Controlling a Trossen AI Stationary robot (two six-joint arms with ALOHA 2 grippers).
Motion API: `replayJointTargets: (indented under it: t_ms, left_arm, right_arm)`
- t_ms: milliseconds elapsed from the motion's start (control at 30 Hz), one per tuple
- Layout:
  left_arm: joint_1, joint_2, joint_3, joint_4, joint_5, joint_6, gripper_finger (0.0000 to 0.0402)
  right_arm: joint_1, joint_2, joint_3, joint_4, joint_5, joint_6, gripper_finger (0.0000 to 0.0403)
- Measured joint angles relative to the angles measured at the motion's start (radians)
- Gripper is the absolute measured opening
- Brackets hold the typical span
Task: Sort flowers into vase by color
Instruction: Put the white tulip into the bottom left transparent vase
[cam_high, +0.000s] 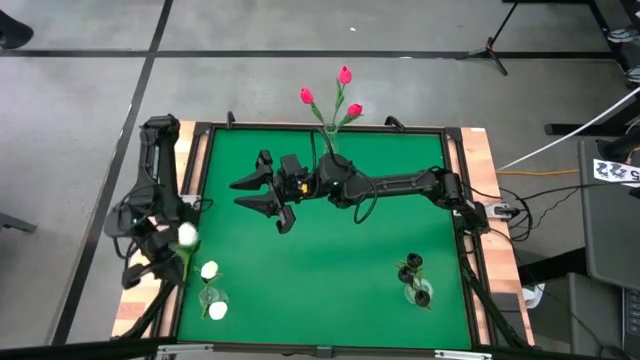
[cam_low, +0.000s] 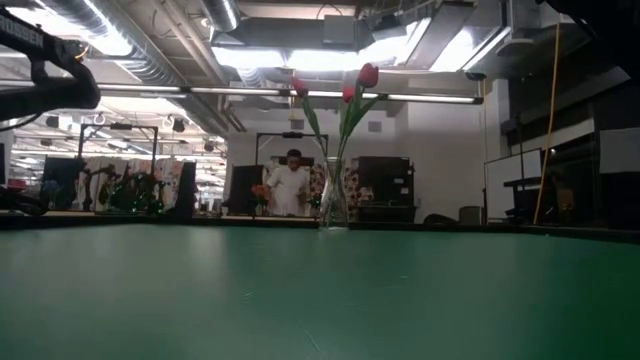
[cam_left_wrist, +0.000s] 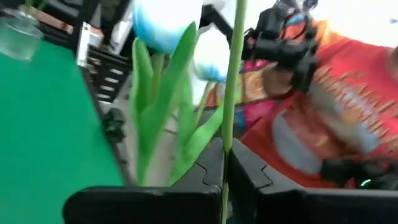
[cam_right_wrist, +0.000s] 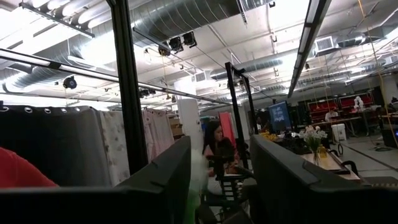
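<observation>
I see my left gripper clamped on a white tulip's stem, bud seemingly toward twelve o'clock; right gripper open.

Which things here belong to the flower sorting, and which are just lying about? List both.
Job: pink tulips in vase; white tulips; black tulips; held tulip in shut left tool; right tool, open.
Lying about: tripod; cable; person.

overhead ceiling lights glare | low view dim | left wrist blurred
</observation>
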Motion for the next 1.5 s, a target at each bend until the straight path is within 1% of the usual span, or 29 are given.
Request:
replayJointTargets:
  t_ms: [67, 133, 267, 300, 367, 533, 567, 667, 700, 767, 833, 933, 1000, 1033, 1067, 1133, 1167, 1233, 1333, 1400, 1500]
  left_arm:
    - [-0.009, 0.012, 0.0, 0.039, 0.023, -0.032, 0.0001]
    - [-0.011, 0.031, 0.0, 0.085, 0.043, -0.033, 0.0001]
    - [-0.034, 0.086, 0.0, 0.222, 0.05, 0.032, 0.0001]
    - [-0.041, 0.101, 0.0, 0.26, 0.04, 0.046, 0.0001]
    - [-0.067, 0.139, 0.0, 0.344, -0.021, 0.088, 0.0001]
    - [-0.164, 0.205, 0.0, 0.531, -0.123, 0.197, 0.0001]
    - [-0.182, 0.213, 0.0, 0.569, -0.139, 0.209, 0.0001]
    - [-0.228, 0.253, 0.004, 0.676, -0.139, 0.238, 0.0001]
    - [-0.235, 0.27, 0.014, 0.688, -0.143, 0.25, 0.0001]
    - [-0.244, 0.311, 0.052, 0.693, -0.184, 0.264, 0.0001]
    - [-0.247, 0.357, 0.095, 0.695, -0.248, 0.313, 0.0001]
    - [-0.247, 0.429, 0.174, 0.694, -0.374, 0.453, 0.0001]
    - [-0.247, 0.47, 0.23, 0.696, -0.478, 0.558, 0.0001]
    - [-0.247, 0.489, 0.255, 0.695, -0.543, 0.602, 0.0001]
    - [-0.248, 0.509, 0.279, 0.695, -0.63, 0.635, 0.0001]
    - [-0.247, 0.546, 0.317, 0.695, -0.795, 0.675, 0.0001]
    - [-0.246, 0.563, 0.328, 0.693, -0.827, 0.682, 0.0001]
    - [-0.232, 0.588, 0.333, 0.689, -0.829, 0.683, 0.0001]
    - [-0.19, 0.623, 0.33, 0.686, -0.83, 0.612, 0.0001]
    - [-0.178, 0.643, 0.322, 0.657, -0.832, 0.579, 0.0001]
    - [-0.166, 0.654, 0.312, 0.583, -0.83, 0.492, 0.0001]
  right_arm:
    - [0.0, 0.0, 0.0, 0.0, -0.002, -0.006, 0.0166]
    - [0.0, 0.0, 0.0, 0.0, -0.004, -0.009, 0.0166]
    - [0.0, 0.0, 0.0, 0.0, -0.008, -0.01, 0.0166]
    - [0.0, 0.0, 0.0, 0.0, -0.013, -0.01, 0.0166]
    - [0.0, 0.0, 0.0, 0.0, -0.024, -0.01, 0.0166]
    - [0.0, 0.0, 0.0, -0.001, -0.026, -0.01, 0.0166]
    - [0.0, 0.0, 0.0, -0.001, -0.026, -0.01, 0.0166]
    - [-0.001, 0.0, 0.0, 0.0, -0.026, -0.01, 0.0166]
    - [-0.001, 0.0, 0.0, 0.0, -0.026, -0.01, 0.0166]
    - [-0.001, 0.0, 0.0, 0.0, -0.026, -0.01, 0.0166]
    - [-0.001, 0.0, 0.0, 0.0, -0.026, -0.01, 0.0166]
    - [-0.001, 0.0, 0.0, -0.001, -0.038, -0.011, 0.0166]
    - [-0.001, 0.0, 0.0, -0.001, -0.048, -0.011, 0.0166]
    - [-0.001, 0.0, 0.0, 0.0, -0.056, -0.011, 0.0166]
    - [-0.001, 0.0, 0.0, 0.0, -0.059, -0.011, 0.0166]
    - [-0.001, 0.0, 0.0, 0.0, -0.059, -0.011, 0.0166]
    - [-0.001, 0.0, 0.0, 0.0, -0.06, -0.011, 0.0166]
    - [-0.002, 0.0, 0.0, 0.0, -0.073, -0.011, 0.0166]
    - [-0.006, 0.0, 0.0, -0.008, -0.112, -0.01, 0.0166]
    - [-0.006, 0.0, 0.0, -0.013, -0.127, -0.008, 0.0166]
    - [-0.006, -0.001, 0.0, -0.026, -0.136, -0.008, 0.0166]
